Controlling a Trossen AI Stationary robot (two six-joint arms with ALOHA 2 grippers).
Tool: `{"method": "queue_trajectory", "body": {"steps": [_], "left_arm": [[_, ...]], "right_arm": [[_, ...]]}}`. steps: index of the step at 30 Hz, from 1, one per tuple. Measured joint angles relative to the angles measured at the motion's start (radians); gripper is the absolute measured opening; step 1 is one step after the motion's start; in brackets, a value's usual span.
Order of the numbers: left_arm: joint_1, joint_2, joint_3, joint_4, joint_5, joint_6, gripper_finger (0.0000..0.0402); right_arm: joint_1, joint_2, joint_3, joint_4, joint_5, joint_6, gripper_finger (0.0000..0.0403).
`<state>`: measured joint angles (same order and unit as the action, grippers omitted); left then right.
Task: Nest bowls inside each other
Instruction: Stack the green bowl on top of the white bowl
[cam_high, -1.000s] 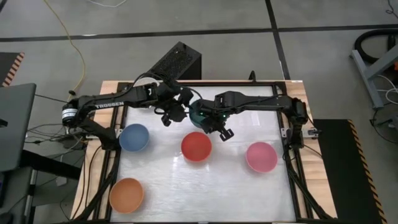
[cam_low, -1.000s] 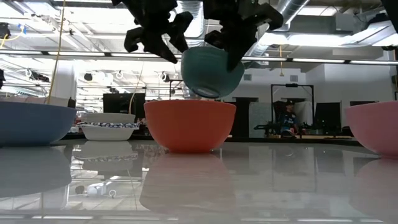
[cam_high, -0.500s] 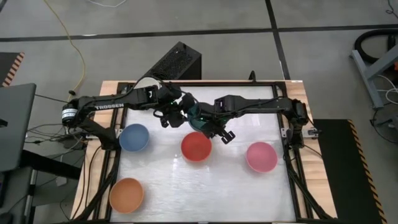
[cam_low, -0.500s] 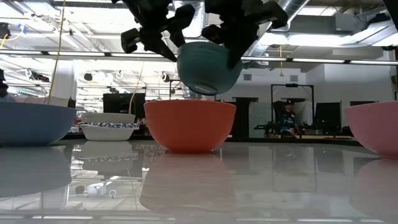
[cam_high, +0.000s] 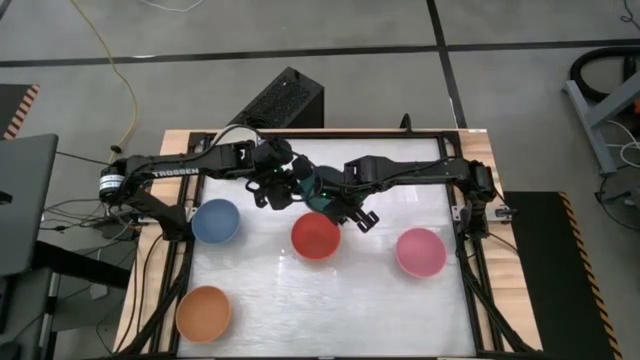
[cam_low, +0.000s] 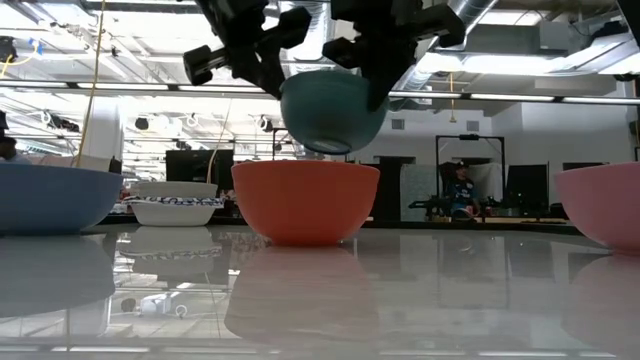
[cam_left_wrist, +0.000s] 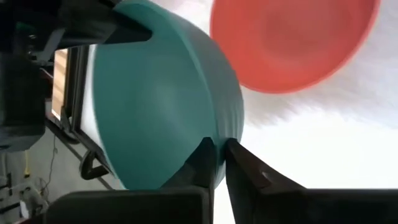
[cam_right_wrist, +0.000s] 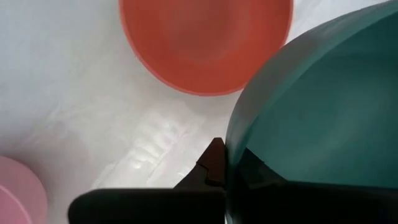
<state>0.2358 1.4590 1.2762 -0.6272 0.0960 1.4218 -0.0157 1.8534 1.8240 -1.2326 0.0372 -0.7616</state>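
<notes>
Both jaws pinch the teal bowl's (cam_low: 332, 110) rim: your left gripper (cam_left_wrist: 217, 163) and right gripper (cam_right_wrist: 225, 163) share it midair above the red bowl (cam_high: 316, 237), apparently a handover before nesting.

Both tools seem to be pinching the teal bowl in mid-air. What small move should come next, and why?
Probably the right tool should let go. The teal bowl hangs above the table, behind the red bowl, and each tool is shut on its rim, the left tool on the opposite side. One grip is enough to carry it, so the left arm could then lower it into another bowl.
</notes>
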Motion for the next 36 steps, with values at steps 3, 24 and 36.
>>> {"method": "queue_trajectory", "body": {"steps": [3,24,36], "left_arm": [[-0.013,0.000,0.000,-0.007,-0.022,0.015,0.0005],[-0.013,0.000,0.000,-0.003,-0.172,-0.159,0.0000],[0.025,0.000,0.000,-0.011,-0.189,-0.278,0.0000]], "right_arm": [[0.002,0.000,0.000,0.003,0.018,-0.002,0.0012],[-0.034,-0.012,0.002,0.155,0.047,0.228,0.0227],[-0.132,-0.157,0.002,0.271,0.143,0.403,0.0240]]}}
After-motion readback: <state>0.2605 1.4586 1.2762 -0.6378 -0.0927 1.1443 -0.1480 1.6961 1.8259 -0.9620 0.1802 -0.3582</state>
